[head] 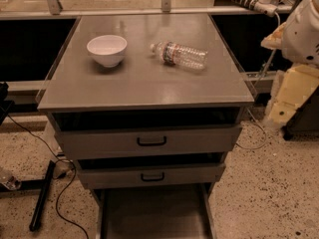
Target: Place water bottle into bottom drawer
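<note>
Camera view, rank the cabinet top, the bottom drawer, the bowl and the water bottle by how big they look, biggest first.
1. cabinet top
2. bottom drawer, though the frame cuts it off
3. water bottle and bowl: too alike to rank

The gripper hangs right of the cabinet top.

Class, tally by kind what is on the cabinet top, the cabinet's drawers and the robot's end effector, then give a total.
Bowls: 1, white bowl on the cabinet top.
Bottles: 1, water bottle lying on its side, right of the bowl.
Drawers: 3, upper drawer, middle drawer, bottom drawer pulled out.
End effectors: 1, end effector right of the cabinet.
Total: 6
</note>
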Available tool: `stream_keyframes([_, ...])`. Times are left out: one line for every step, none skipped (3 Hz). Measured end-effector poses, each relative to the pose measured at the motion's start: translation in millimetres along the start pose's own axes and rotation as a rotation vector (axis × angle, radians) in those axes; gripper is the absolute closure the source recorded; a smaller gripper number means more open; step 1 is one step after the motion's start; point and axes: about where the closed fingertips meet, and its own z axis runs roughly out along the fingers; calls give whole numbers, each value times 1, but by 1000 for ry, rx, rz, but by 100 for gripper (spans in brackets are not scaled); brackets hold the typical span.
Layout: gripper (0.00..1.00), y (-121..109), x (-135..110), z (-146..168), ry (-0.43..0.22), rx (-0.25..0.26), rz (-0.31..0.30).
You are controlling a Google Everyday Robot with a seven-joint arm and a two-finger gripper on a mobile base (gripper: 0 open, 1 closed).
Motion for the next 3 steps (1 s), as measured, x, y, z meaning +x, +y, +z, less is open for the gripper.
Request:
stream_keyframes([0,-10,-22,7,-36,11,-28])
stream_keyframes([0,-17,-43,16,-97,28,-76])
stream_keyframes([0,-29,-65,29,-160,37,-103])
